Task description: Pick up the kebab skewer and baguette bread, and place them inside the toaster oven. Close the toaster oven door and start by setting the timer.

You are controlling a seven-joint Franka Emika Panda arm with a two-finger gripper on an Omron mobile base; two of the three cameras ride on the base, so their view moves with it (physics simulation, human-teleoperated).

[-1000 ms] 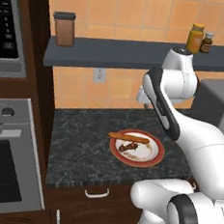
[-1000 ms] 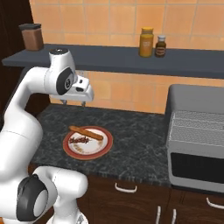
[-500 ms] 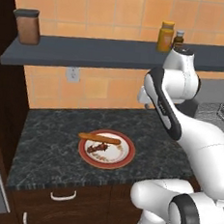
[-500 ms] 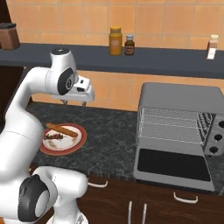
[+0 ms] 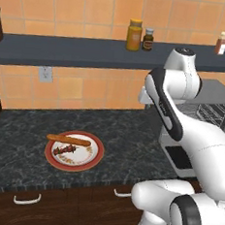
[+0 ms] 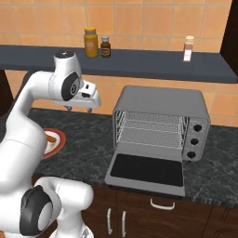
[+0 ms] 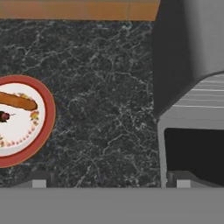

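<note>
Grey toaster oven [image 6: 160,125] stands ready with its door [image 6: 147,173] dropped flat — nothing is loaded yet. Both the baguette bread [image 5: 69,140] and the kebab skewer [image 5: 65,151] lie on the red-rimmed plate [image 5: 94,160], at nine o'clock from the oven on the dark worktop [image 5: 126,140]. Gripper [image 6: 79,109] hovers high between them, jaws released and empty. Loading, closing and the timer remain. Shelf jars [image 6: 90,42] sit well clear of the path.
</note>
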